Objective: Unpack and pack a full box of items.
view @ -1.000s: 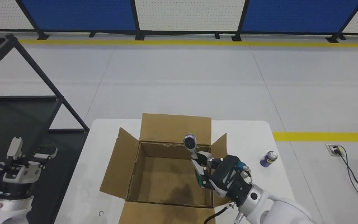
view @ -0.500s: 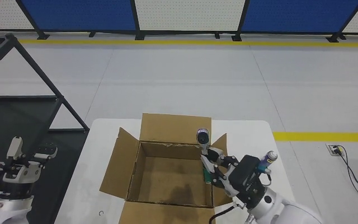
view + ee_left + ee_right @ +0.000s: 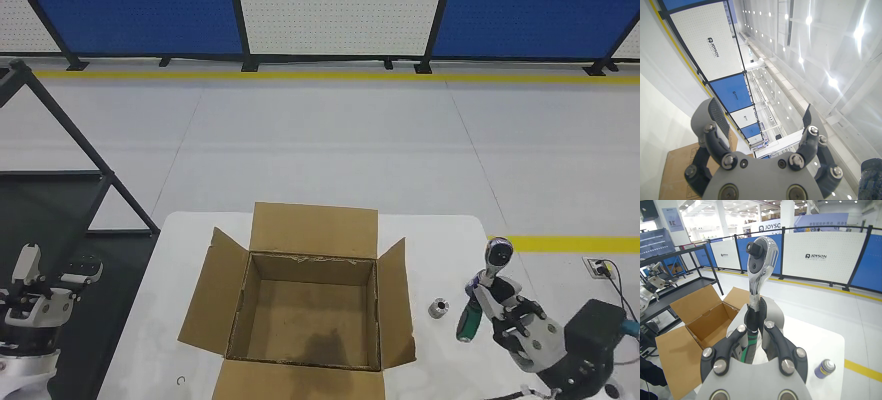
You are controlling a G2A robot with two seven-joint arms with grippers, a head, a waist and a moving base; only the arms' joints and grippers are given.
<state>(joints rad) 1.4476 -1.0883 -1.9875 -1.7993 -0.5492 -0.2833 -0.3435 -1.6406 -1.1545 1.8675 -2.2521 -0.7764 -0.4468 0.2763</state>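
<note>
Left claw: parked off the table's left edge, above a dark rack. Fingers spread wide with nothing between them. Judged to be held clear so that the work area stays unobstructed.

Cardboard box: centred on the white table, all four flaps folded outward. The interior floor is bare in the top view, so unpacking appears complete or nearly so.

Small metal piece, probably a socket: lying on the table just right of the box's right flap, apart from it.

Ratchet wrench: gripped in the right claw, to the right of the box and outside it. The fingers are closed on the black upper part of the handle, chrome head uppermost and green grip hanging below. The grip is near the tool's middle, judged to limit swinging in transit.

Blue spray can: upright on the table, near its right edge. The wrench should be set down short of it.
</note>
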